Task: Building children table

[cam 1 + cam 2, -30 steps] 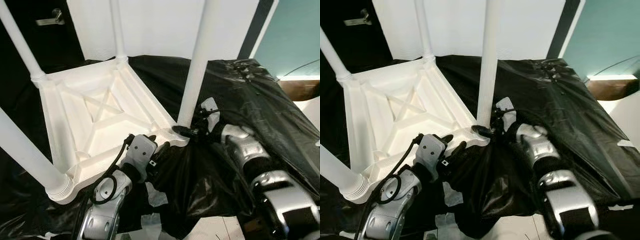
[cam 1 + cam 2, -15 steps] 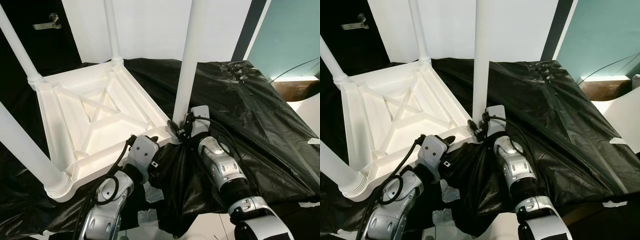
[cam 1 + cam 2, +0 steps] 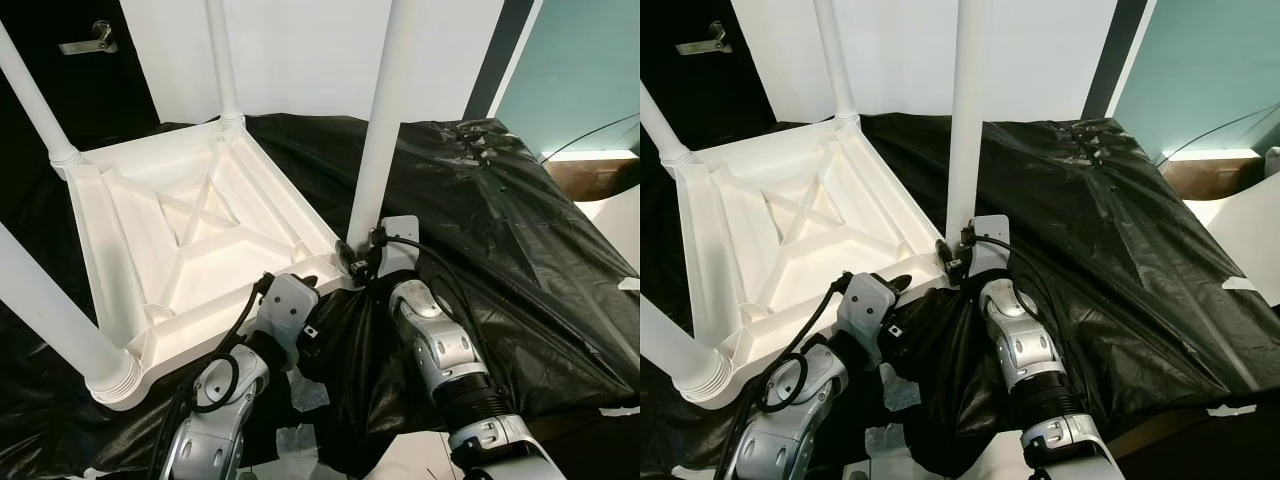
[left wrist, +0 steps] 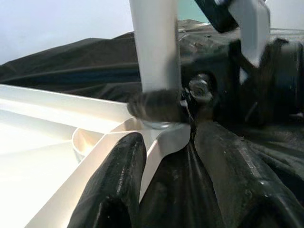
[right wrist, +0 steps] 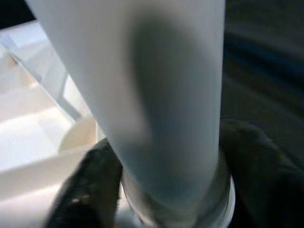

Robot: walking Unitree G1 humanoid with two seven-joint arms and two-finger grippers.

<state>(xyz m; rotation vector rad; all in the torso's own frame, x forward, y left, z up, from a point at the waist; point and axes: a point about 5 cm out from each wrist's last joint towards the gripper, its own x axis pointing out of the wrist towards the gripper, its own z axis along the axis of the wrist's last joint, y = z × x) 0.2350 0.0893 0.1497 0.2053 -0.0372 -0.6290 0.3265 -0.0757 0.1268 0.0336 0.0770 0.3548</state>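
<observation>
So the white table top (image 3: 190, 240) lies upside down on the black sheet (image 3: 500, 230), and I count four legs standing in its corners, so most of the build looks done. My right gripper (image 3: 358, 260) has its fingers closed around the base of the near leg (image 3: 380, 120), which I judge is seating last. My left gripper (image 4: 190, 142) hovers by the frame's edge beside that corner, fingers spread apart.
</observation>
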